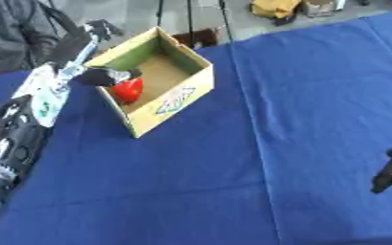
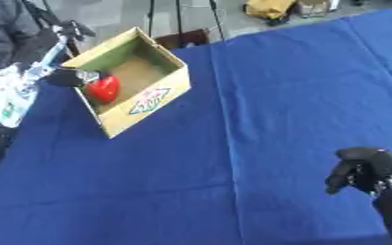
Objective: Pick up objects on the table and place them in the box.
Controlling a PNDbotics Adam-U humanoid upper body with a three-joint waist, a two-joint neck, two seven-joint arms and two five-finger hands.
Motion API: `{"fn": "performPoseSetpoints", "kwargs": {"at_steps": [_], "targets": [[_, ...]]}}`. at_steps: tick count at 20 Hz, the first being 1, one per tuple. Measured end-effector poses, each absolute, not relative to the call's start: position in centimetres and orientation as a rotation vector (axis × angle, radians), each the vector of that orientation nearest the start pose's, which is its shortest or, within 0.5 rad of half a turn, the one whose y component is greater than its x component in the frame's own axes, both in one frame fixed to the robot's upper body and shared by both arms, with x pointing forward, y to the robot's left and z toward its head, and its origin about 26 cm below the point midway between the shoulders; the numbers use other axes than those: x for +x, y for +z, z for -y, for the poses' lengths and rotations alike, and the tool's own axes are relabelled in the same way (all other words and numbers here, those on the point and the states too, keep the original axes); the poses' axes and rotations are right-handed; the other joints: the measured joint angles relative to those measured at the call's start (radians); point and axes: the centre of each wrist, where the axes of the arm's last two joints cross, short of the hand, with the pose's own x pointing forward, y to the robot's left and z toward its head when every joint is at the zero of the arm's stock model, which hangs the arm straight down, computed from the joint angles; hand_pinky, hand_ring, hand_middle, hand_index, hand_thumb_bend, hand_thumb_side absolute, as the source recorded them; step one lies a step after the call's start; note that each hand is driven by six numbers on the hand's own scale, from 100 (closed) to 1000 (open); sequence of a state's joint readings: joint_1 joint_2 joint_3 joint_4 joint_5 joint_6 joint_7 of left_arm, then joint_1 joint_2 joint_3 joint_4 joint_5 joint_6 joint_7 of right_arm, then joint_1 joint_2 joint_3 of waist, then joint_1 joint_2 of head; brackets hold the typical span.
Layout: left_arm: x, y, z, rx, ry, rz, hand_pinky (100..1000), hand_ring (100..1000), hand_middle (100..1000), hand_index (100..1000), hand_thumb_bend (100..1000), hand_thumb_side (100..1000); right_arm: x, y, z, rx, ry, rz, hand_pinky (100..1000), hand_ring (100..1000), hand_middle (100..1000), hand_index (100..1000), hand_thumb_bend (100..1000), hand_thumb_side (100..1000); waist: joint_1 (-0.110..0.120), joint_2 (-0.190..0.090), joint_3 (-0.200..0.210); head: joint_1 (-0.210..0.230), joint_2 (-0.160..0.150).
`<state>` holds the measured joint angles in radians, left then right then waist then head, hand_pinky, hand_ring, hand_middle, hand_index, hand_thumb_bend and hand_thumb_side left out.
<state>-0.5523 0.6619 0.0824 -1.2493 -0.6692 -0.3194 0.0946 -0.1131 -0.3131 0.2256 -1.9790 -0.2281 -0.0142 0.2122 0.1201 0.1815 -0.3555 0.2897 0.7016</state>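
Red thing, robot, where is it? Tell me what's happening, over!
Left hand curled on red object, over the box's near wall. Right hand idle, fingers curled, lower right. Blue cloth bare nearby, nothing blocking.

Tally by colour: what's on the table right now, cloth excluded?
Red thing, at the left hand's fingers over the box: 1
Tan box: 1
Total: 2
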Motion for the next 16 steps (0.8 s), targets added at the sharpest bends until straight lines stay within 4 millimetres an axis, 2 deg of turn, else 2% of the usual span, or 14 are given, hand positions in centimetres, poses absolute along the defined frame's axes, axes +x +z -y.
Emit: {"fn": "performPoseSetpoints", "kwargs": {"at_steps": [1,2,7,12,16], "targets": [[38.5,18.6,-41.0,1.148,-0.908,1.900,581,617,687,797,511,672,27.4,12.5,22.3,0.395,0.549,1.970,487,535,511,714,100,795,-0.004,-0.002,0.009,-0.004,0.002],[37.8,18.8,-40.9,1.113,-0.864,1.934,576,614,684,797,519,607,27.3,12.5,22.3,0.393,0.545,1.970,487,535,511,714,100,798,-0.008,-0.004,0.018,-0.009,0.002],[33.5,19.3,-40.4,0.959,-0.699,2.040,519,594,677,800,421,643,27.2,12.2,22.5,0.387,0.524,1.965,487,535,511,713,100,788,-0.024,-0.011,0.059,-0.029,0.014],[29.7,17.1,-39.0,0.800,-0.595,2.059,482,572,671,804,308,736,27.2,12.1,22.6,0.389,0.507,1.965,487,535,511,713,100,788,-0.032,-0.019,0.090,-0.044,0.028],[27.5,15.1,-37.8,0.690,-0.523,2.055,451,550,661,804,272,786,27.2,12.1,22.6,0.387,0.502,1.962,487,535,511,713,100,783,-0.036,-0.022,0.114,-0.055,0.037]]}}
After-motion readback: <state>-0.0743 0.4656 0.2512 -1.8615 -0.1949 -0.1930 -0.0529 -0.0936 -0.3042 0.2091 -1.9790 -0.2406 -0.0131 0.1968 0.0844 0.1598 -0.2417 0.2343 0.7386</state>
